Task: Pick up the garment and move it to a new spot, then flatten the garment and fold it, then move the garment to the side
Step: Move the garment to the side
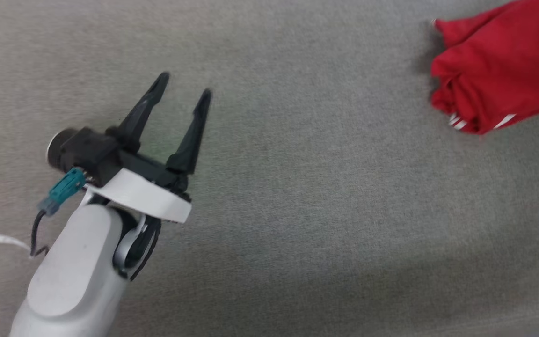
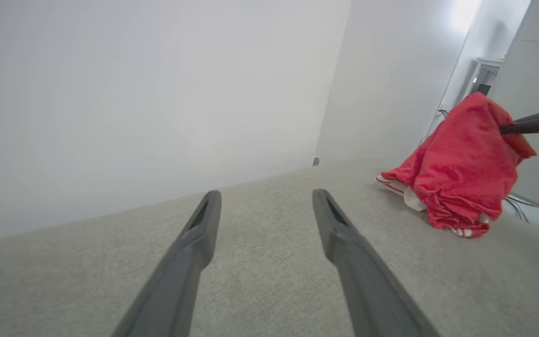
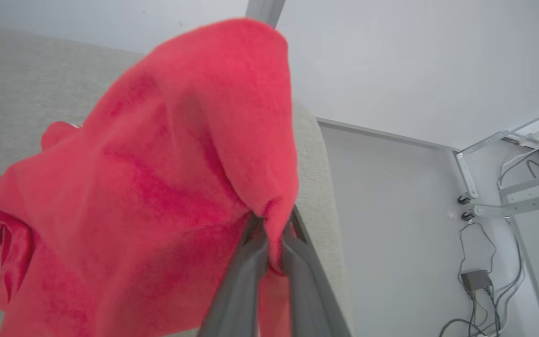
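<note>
Head view cuts the garment [image 1: 503, 65] off at the right edge.

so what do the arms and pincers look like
The left pincer has two long tapered black fingers on a black block, a white collar, a pale grey rounded forearm, a teal plug with thin black cable. The right pincer has dark grey fingers.

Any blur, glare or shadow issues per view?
Head view: mild motion blur on left gripper and garment, soft shadow lower right. Left wrist view: glare top right, wall washed out. Right wrist view: garment near lens, soft; right gripper blurred.
</note>
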Robot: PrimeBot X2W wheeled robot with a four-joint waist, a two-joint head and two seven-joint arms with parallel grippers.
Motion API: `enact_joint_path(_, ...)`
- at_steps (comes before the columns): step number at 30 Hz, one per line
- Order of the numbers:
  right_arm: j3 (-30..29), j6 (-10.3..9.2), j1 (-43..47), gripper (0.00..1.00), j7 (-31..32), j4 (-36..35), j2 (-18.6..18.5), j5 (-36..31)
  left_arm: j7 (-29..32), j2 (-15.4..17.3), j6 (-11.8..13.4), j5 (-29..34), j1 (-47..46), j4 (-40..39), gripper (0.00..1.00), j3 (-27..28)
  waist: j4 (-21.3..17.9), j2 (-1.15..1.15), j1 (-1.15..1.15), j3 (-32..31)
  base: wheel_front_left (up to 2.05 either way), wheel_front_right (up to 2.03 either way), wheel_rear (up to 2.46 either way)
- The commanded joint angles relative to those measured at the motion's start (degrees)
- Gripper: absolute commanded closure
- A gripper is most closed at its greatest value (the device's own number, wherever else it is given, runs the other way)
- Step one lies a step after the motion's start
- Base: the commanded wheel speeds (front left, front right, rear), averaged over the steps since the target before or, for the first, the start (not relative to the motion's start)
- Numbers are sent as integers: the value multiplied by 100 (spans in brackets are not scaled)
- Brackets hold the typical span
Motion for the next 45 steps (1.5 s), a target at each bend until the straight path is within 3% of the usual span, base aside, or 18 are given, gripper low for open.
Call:
enact_joint_path(1,-65,-15,-143,100,-194,82,-23,-132,-8,19,-19,27,-165,10,0,-84,-135,0,0,167,0,0,0)
enact_joint_path(12,-570,-15,-636,100,-892,1021,15,-1069,-8,44,-19,-43,-756,112,0,-583,-241,0,0,507,0,0,0)
enact_joint_path(25,-1233,-15,-1134,100,-1360,2325,356,-1915,-8,89,-19,-152,-960,151,0,-749,66,0,0,733,0,0,0)
enact_joint_path(26,-1301,-15,-1174,93,-1399,2408,376,-1976,-8,85,-19,-151,-953,148,0,-726,86,0,0,736,0,0,0)
enact_joint_path(29,-1470,-15,-1270,55,-1507,2603,416,-2186,-8,90,-19,-160,-880,124,0,-661,121,0,0,735,0,0,0)
enact_joint_path(30,-1574,-15,-1315,0,-1567,2693,473,-2251,-8,114,-19,-165,-833,112,0,-617,135,0,0,715,0,0,0)
enact_joint_path(40,-2036,-15,-1485,0,-1879,2915,633,-2512,-8,193,-19,-176,-470,37,0,-255,122,0,0,448,0,0,0)
enact_joint_path(45,-1967,-15,-1319,0,-2108,2862,851,-2399,-8,228,-19,-230,-197,99,0,-38,134,0,0,181,0,0,0)
